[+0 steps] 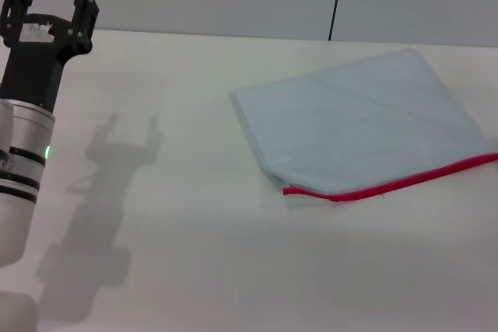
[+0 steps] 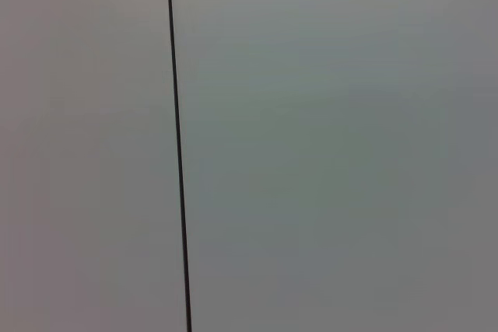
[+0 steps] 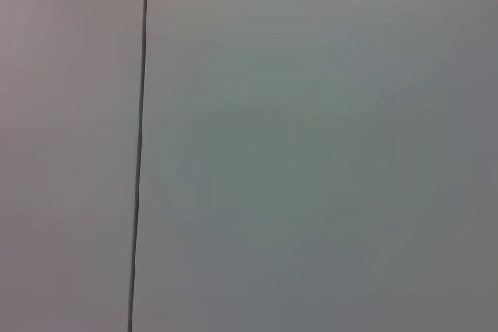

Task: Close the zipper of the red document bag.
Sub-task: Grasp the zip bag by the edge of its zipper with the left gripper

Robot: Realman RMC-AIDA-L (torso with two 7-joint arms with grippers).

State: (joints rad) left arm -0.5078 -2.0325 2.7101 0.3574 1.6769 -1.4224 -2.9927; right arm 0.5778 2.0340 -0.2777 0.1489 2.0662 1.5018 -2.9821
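Observation:
The document bag (image 1: pixel 362 120) lies flat on the white table at the right, a pale blue-grey translucent pouch turned at an angle. Its zipper (image 1: pixel 405 180) is a thin red strip along the near long edge, running off the right side of the head view. At the strip's left end the edge looks slightly lifted. My left gripper (image 1: pixel 53 4) is raised at the far left, well away from the bag, fingers apart with nothing between them. My right gripper is out of view. Both wrist views show only a plain grey wall.
A white table (image 1: pixel 194 254) spreads across the head view with a grey wall behind it. A thin dark vertical seam (image 1: pixel 334 1) marks the wall, also seen as a seam (image 2: pixel 179 161) and a seam (image 3: pixel 140 153) in the wrist views.

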